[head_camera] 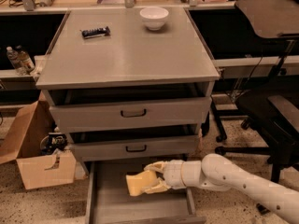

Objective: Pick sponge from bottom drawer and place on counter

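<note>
The pale yellow sponge (138,183) is held tilted over the open bottom drawer (112,206), a little above its grey floor. My gripper (156,178) reaches in from the right on a white arm and is shut on the sponge's right end, one cream finger above and one below. The grey counter (131,50) tops the cabinet above, well over the gripper.
A white bowl (154,17) and a black bar-shaped object (96,32) lie on the counter's far part. Two upper drawers with black handles (133,112) stand slightly open. A cardboard box (37,157) sits on the floor at left, a black chair (275,111) at right.
</note>
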Robot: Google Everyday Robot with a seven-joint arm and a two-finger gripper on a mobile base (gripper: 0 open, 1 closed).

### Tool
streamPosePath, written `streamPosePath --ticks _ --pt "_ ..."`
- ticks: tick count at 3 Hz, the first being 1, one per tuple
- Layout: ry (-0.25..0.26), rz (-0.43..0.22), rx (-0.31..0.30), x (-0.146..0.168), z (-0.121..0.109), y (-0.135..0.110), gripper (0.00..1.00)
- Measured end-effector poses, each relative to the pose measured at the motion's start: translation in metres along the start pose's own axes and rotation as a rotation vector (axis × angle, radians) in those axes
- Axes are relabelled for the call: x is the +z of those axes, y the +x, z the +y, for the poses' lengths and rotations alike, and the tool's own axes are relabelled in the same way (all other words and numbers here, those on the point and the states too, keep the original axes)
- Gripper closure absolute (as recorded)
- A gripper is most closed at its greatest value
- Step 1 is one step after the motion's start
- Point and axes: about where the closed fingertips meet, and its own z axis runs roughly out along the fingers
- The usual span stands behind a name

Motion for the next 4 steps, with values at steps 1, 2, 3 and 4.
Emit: streamPosePath --ticks 1,2,3,4 --pt "0.02 0.021 -0.053 -0.017 -0.009 -0.023 1.0" --pt "0.019 0.014 -0.055 -0.019 -0.011 -0.028 1.0" --pt "0.014 -0.037 -0.072 -0.032 -0.022 -0.061 1.0" --pt "0.027 -0.095 -0.1 -0.07 -0.035 -0.122 1.0"
